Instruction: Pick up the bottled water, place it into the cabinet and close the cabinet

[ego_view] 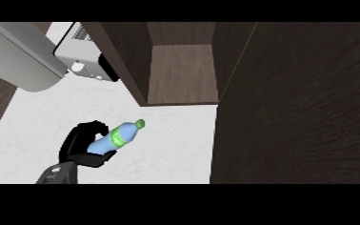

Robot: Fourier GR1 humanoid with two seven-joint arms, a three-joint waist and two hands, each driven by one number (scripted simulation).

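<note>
The water bottle (124,135) is light blue with a green label and a green cap. It is tilted, cap pointing up and to the right, over the white counter (169,148). My left hand (79,148) at the lower left is shut on its lower half, with fingers and thumb curled round it. The dark wood cabinet (184,71) stands up and to the right of the bottle, its inside open and bare. Its open door (295,105) fills the right side of the view. My right hand does not show.
A large light grey rounded body (28,57) and a white slotted box (76,47) with a black part stand at the upper left, beside the cabinet's left wall (126,62). The open door hides everything to the right.
</note>
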